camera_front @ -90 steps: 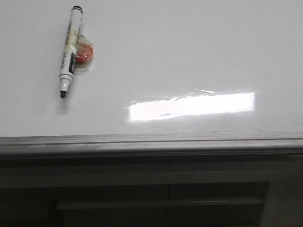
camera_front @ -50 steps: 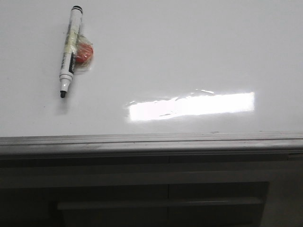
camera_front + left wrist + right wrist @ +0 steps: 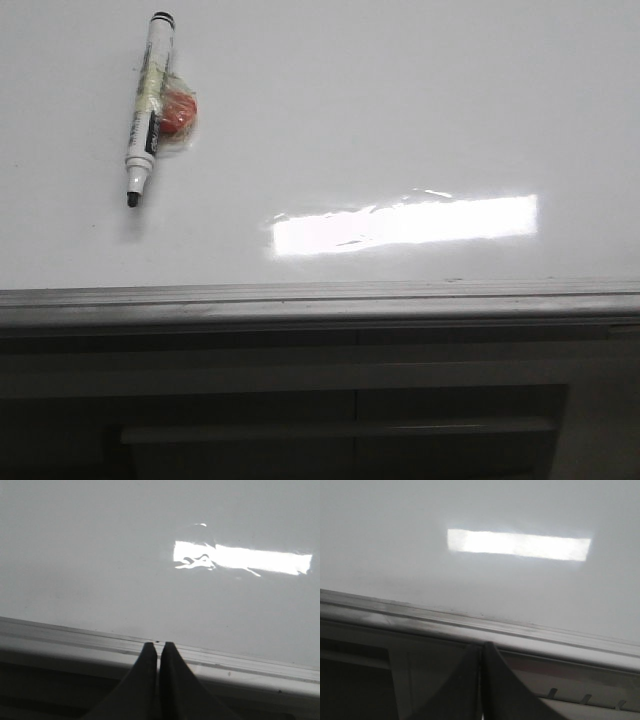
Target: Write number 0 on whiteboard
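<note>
The whiteboard (image 3: pixel 400 120) is glossy white with a grey metal edge strip (image 3: pixel 320 297) and a bright rectangular glare. No number 0 shows on it; its surface is blank. A white marker pen (image 3: pixel 149 105) with a black tip and a red blob (image 3: pixel 178 111) taped to it lies at the far left, tip towards me. My left gripper (image 3: pixel 158 644) is shut and empty, its tips over the board's edge strip (image 3: pixel 75 635). My right gripper (image 3: pixel 481 645) is shut and empty, just short of the edge strip (image 3: pixel 470 622). Neither gripper shows in the front view.
Below the board's near edge is a dark grey panelled surface (image 3: pixel 300 400) with a horizontal bar (image 3: pixel 340 431). The glare patch (image 3: pixel 405 224) lies near the board's front middle.
</note>
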You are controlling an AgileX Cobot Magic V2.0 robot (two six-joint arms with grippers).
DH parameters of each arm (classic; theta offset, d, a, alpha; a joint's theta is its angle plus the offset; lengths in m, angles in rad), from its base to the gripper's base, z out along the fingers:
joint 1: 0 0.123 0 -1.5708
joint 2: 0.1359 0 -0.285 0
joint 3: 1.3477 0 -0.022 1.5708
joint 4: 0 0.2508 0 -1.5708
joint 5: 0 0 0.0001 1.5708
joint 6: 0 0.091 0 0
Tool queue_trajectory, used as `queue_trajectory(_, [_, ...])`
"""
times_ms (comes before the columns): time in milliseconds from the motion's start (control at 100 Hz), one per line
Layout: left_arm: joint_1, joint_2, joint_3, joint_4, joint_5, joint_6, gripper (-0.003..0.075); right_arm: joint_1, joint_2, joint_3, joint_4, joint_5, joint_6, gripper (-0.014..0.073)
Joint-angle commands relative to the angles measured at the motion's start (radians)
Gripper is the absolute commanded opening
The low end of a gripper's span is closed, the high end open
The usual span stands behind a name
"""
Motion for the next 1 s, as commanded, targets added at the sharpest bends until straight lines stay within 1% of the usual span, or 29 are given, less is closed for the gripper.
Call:
queue_trajectory(0, [0.002, -0.029, 0.036, 0.012, -0.057, -0.001, -0.0020, -0.003, -0.018, 0.012, 0.000, -0.063, -0.005, -0.0048])
queue_trajectory(80, [0.002, -0.029, 0.036, -0.090, -0.088, -0.001, -0.0020, -0.003, -0.018, 0.012, 0.000, -0.127, -0.005, -0.0048])
queue_trajectory(110, [0.000, -0.029, 0.036, -0.181, -0.106, -0.001, -0.0020, -0.003, -0.018, 0.012, 0.011, -0.171, -0.005, -0.0048])
queue_trajectory(130, [0.000, -0.029, 0.036, -0.229, -0.111, -0.001, -0.0020, -0.003, -0.018, 0.012, 0.029, -0.190, -0.005, -0.0048])
queue_trajectory(180, [0.000, -0.029, 0.036, -0.448, -0.122, -0.001, -0.0020, -0.003, -0.018, 0.012, 0.093, -0.263, -0.005, -0.0048])
queue_trajectory(240, [0.000, -0.029, 0.036, -0.639, -0.122, -0.001, -0.0020, -0.003, -0.018, 0.012, 0.189, -0.328, -0.005, -0.0048])
queue_trajectory(290, [0.000, -0.029, 0.036, -0.749, -0.122, -0.001, -0.0020, -0.003, -0.018, 0.012, 0.257, -0.377, -0.005, -0.0048])
queue_trajectory(320, [0.000, -0.029, 0.036, -0.786, -0.122, -0.001, -0.0020, -0.003, -0.018, 0.012, 0.282, -0.393, -0.005, -0.0048])
queue_trajectory(390, [0.000, -0.029, 0.036, -0.895, -0.120, -0.001, -0.0020, -0.003, -0.018, 0.012, 0.405, -0.416, -0.005, -0.0048])
queue_trajectory(460, [0.000, -0.029, 0.036, -0.984, -0.131, -0.001, -0.0020, -0.003, -0.018, 0.012, 0.565, -0.440, -0.005, -0.0048])
queue_trajectory(510, [0.000, -0.029, 0.034, -1.035, -0.138, 0.001, -0.0020, -0.003, -0.018, 0.007, 0.716, -0.454, -0.005, -0.0048])
queue_trajectory(560, [0.000, -0.029, 0.018, -1.033, -0.129, 0.014, -0.0020, -0.003, -0.018, -0.004, 0.787, -0.469, -0.005, -0.0048])
queue_trajectory(590, [-0.004, -0.029, 0.000, -1.028, -0.114, 0.056, -0.0020, -0.003, -0.018, -0.015, 0.790, -0.466, -0.005, -0.0048])
queue_trajectory(630, [-0.004, -0.029, -0.034, -1.018, -0.082, 0.141, -0.0020, -0.003, -0.018, -0.042, 0.782, -0.427, -0.010, -0.0048])
queue_trajectory(690, [-0.004, -0.019, -0.093, -0.985, -0.027, 0.275, -0.0019, -0.003, -0.018, -0.091, 0.740, -0.344, -0.021, -0.0046])
queue_trajectory(740, [0.000, 0.002, -0.154, -0.937, 0.018, 0.351, -0.0019, -0.003, -0.014, -0.150, 0.675, -0.245, -0.023, -0.0040])
queue_trajectory(780, [0.002, 0.032, -0.210, -0.877, 0.055, 0.387, -0.0019, -0.003, -0.001, -0.198, 0.634, -0.178, -0.023, -0.0015])
queue_trajectory(810, [0.002, 0.058, -0.249, -0.830, 0.081, 0.406, -0.0018, -0.003, 0.010, -0.228, 0.607, -0.137, -0.023, 0.0015])
queue_trajectory(860, [0.002, 0.115, -0.327, -0.752, 0.133, 0.423, -0.0015, -0.003, 0.037, -0.271, 0.567, -0.075, -0.024, 0.0094])
queue_trajectory(900, [0.002, 0.176, -0.376, -0.685, 0.184, 0.422, -0.0001, -0.003, 0.066, -0.313, 0.534, -0.040, -0.025, 0.0183])
queue_trajectory(950, [0.002, 0.258, -0.442, -0.621, 0.254, 0.422, 0.0051, -0.003, 0.105, -0.349, 0.522, -0.011, -0.025, 0.0314])
queue_trajectory(990, [-0.002, 0.328, -0.496, -0.580, 0.303, 0.422, 0.0102, -0.003, 0.141, -0.373, 0.520, 0.007, -0.025, 0.0386])
